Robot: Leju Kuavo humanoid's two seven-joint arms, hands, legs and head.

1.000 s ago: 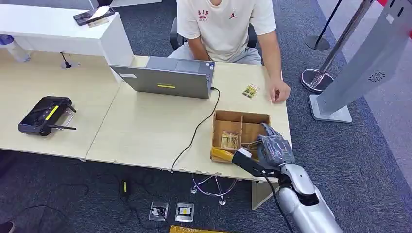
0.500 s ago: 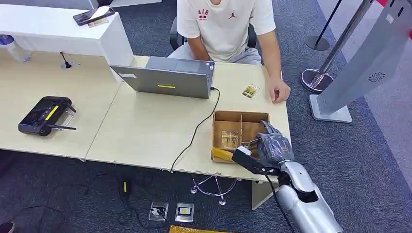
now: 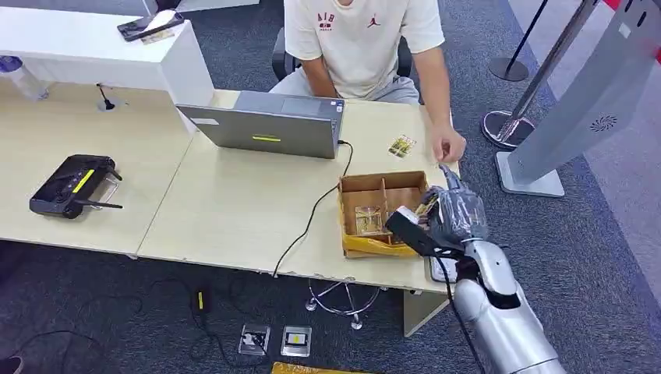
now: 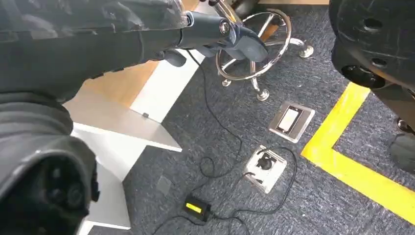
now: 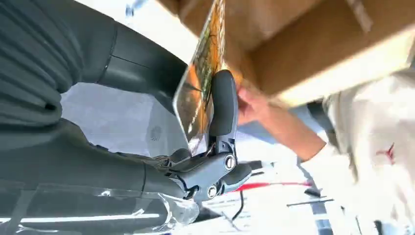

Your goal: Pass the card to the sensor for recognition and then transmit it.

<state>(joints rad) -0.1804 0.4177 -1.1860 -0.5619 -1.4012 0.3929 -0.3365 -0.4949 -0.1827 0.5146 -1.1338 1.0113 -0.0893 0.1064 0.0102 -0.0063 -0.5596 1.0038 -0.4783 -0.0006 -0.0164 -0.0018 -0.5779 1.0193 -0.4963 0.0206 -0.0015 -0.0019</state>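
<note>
The right hand (image 3: pixel 456 216) is seen raised over the right end of the worktop (image 3: pixel 234 210), just beside the right wall of the cardboard box (image 3: pixel 382 213). In the right wrist view, a card (image 5: pixel 200 83) with an orange and green print is held edge-on, clamped between the thick thumb and a dark finger of the right hand (image 5: pixel 215 127); the fingers (image 5: pixel 222 105) are closed against its face. In the head view the card itself is too small to be made out among the fingers. The box sits flat on the worktop, and its partitioned compartments are seen just left of the fingers. A second card (image 3: pixel 369 220) is noted in the left compartment, close to the fingers. A further card (image 3: pixel 402 146) lies flat on the worktop, beyond the fingers and near a person's hand (image 3: pixel 448 146), which rests at the worktop edge just past the fingertips. In the right wrist view the same person's hand (image 5: pixel 252 105) appears right behind the held card.

The left hand (image 4: pixel 122 34) is seen in the left wrist view above carpeted floor, with a chair base (image 4: pixel 254 49) beyond its fingers (image 4: pixel 235 36). The fingers are extended and nothing is held between them.

A laptop (image 3: pixel 269 125) stands well to the left of the right hand's fingers, with a cable (image 3: pixel 312 214) running from it over the near worktop edge. A black controller (image 3: pixel 72 185) lies far to the left.
</note>
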